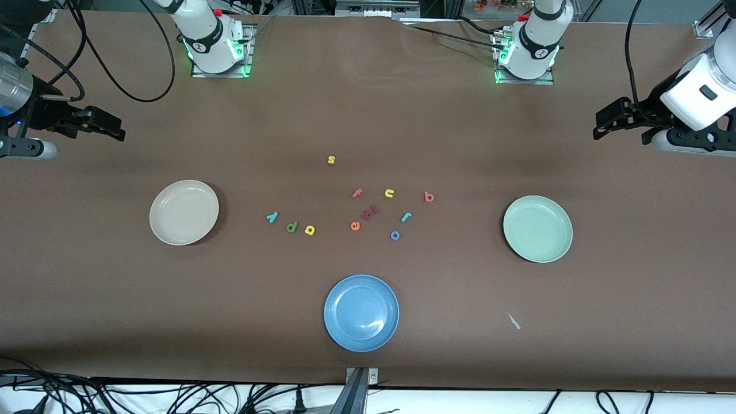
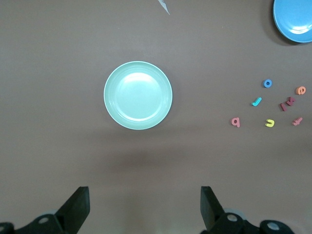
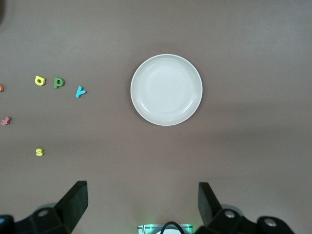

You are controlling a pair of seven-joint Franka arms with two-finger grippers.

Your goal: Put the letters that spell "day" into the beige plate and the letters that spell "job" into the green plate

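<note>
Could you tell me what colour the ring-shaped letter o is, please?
Blue; the letter o shows best in the left wrist view.

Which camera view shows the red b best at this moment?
The left wrist view: the red b is largest there, lying on the table among the letters beside the green plate. The front view shows it too, but smaller. The right wrist view does not show it.

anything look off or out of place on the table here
One oddity: a small pale scrap lies on the brown table, nearer the front camera than the green plate and apart from the foam letters. All three plates sit flat and empty; nothing looks spilled or damaged.
</note>
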